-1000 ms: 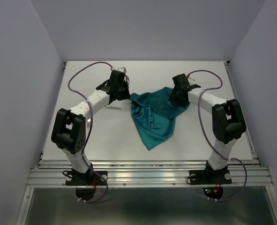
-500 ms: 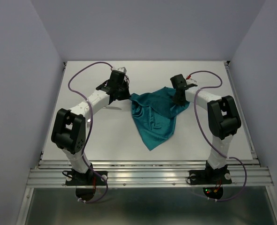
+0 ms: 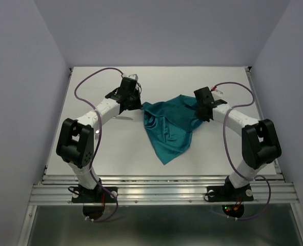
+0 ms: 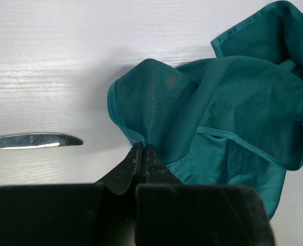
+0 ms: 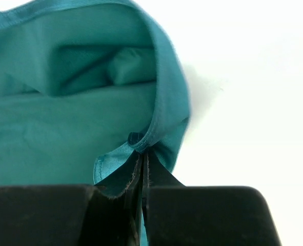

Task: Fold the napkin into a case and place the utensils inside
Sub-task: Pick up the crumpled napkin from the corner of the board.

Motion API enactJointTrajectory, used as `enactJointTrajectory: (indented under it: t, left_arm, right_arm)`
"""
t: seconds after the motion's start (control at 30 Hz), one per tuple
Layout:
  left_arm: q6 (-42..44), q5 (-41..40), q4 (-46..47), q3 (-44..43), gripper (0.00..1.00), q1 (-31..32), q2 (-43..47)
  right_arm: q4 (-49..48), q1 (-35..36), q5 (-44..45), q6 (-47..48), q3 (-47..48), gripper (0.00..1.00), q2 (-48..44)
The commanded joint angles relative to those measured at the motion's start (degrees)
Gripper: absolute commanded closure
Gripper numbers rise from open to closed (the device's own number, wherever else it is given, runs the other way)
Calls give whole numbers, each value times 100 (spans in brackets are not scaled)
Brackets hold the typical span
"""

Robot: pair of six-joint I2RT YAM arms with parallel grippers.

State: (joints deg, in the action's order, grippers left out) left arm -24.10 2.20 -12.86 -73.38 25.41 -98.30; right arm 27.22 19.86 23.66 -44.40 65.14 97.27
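The teal napkin (image 3: 167, 128) lies rumpled in the middle of the table, drawn up at both sides, with a point trailing toward the near edge. No case is in view. My left gripper (image 3: 141, 106) is shut on the napkin's left hem (image 4: 136, 136), jaws pressed together (image 4: 142, 149). My right gripper (image 3: 200, 117) is shut on the right hem, and a fold of cloth (image 5: 141, 141) bunches at its tips (image 5: 143, 155). Of the utensils, a silver knife blade (image 4: 36, 141) shows, flat on the table left of the left gripper, and part of another utensil by the left forearm.
The white table (image 3: 105, 148) has raised rails at its left and right sides and a metal frame along the near edge (image 3: 161, 192). Purple cables (image 3: 92, 82) loop over both arms. Grey walls close in the back and sides.
My right gripper has shut on the napkin's right hem, and the right arm's elbow has swung outward to the right. The left arm and its grip have not moved.
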Motion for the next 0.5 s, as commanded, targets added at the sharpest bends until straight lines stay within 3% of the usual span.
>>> enactJointTrajectory:
  t: [0.0, 0.23, 0.3, 0.37, 0.43, 0.47]
  left_arm:
    - [151, -97, -32, -62, 100, -27, 65]
    - [160, -9, -32, 70, 100, -45, 136]
    - [160, 0, -15, 166, 100, -45, 197]
    - [160, 26, 3, 280, 100, -45, 250]
    - [160, 26, 12, 368, 100, -45, 276]
    - [160, 35, 21, 386, 100, -45, 303]
  right_arm:
    - [-51, -26, 244, 55, -493, 99, -777]
    - [528, -26, 586, -479, -1706, 99, -1868]
    - [775, -26, 675, -674, -1943, 84, -2062]
    - [793, -26, 614, -745, -2207, 79, -2326]
    - [767, -26, 456, -623, -2173, 67, -2371]
    - [758, -26, 394, -570, -2112, 56, -2354]
